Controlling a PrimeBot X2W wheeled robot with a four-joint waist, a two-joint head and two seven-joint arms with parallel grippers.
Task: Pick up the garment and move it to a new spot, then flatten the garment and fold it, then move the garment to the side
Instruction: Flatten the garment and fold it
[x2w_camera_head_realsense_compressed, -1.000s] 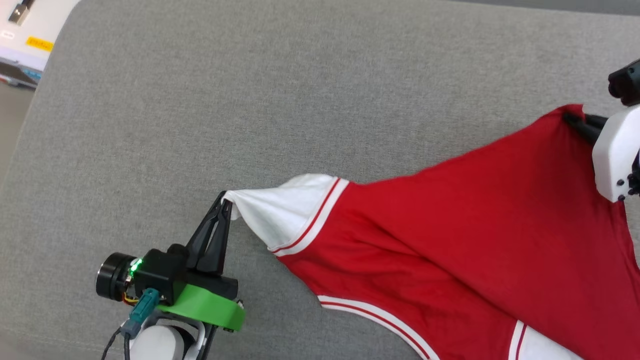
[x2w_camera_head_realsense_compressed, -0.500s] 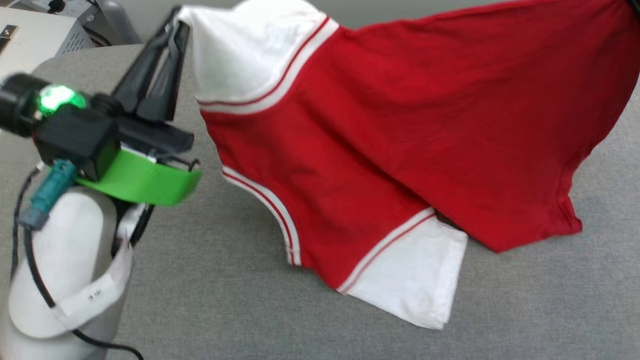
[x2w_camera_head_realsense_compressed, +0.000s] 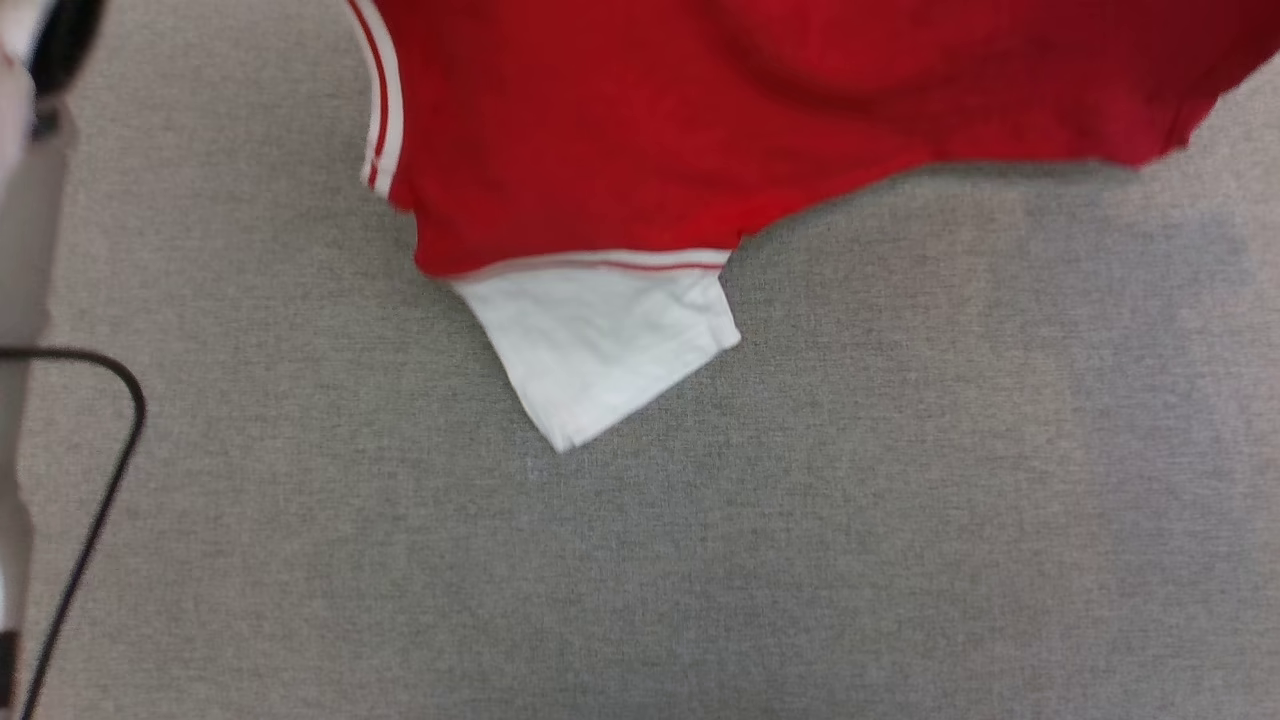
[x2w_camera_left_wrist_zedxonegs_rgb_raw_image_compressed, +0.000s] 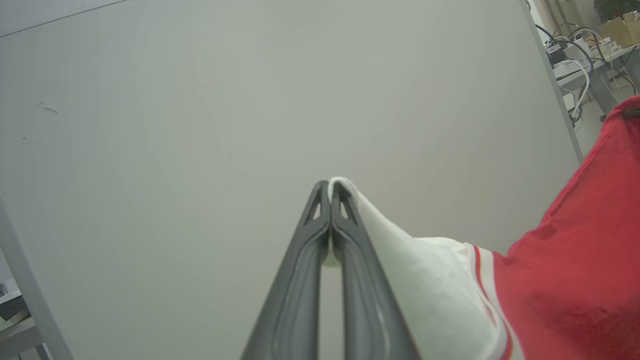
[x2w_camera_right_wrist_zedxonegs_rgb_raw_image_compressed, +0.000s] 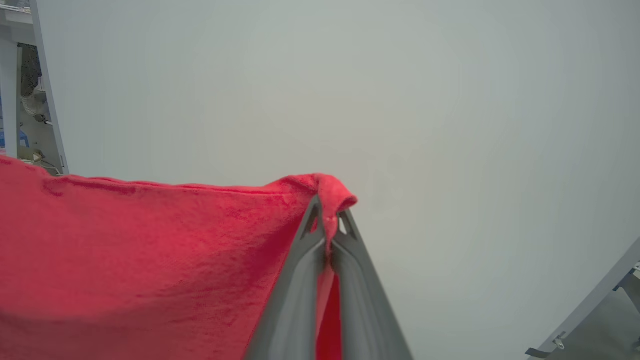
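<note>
The garment (x2w_camera_head_realsense_compressed: 700, 110), a red T-shirt with white sleeves and striped trim, hangs lifted above the grey table (x2w_camera_head_realsense_compressed: 900, 500). One white sleeve (x2w_camera_head_realsense_compressed: 600, 340) droops lowest in the head view. My left gripper (x2w_camera_left_wrist_zedxonegs_rgb_raw_image_compressed: 330, 187) is shut on the tip of the other white sleeve (x2w_camera_left_wrist_zedxonegs_rgb_raw_image_compressed: 400, 260). Pinched in my shut right gripper (x2w_camera_right_wrist_zedxonegs_rgb_raw_image_compressed: 327, 210) is a corner of the red hem (x2w_camera_right_wrist_zedxonegs_rgb_raw_image_compressed: 150, 240), and the cloth stretches away to that view's left.
My pale left forearm (x2w_camera_head_realsense_compressed: 25, 250) and its black cable (x2w_camera_head_realsense_compressed: 110, 440) run along the head view's left edge. A plain pale wall (x2w_camera_left_wrist_zedxonegs_rgb_raw_image_compressed: 200, 100) stands behind both grippers. Desks with cables (x2w_camera_left_wrist_zedxonegs_rgb_raw_image_compressed: 580, 60) sit at the far right of the left wrist view.
Both grippers have raised the garment off the table and passed out of the head view's top. The head camera has shifted, and the drooping white sleeve now hangs higher in view.
</note>
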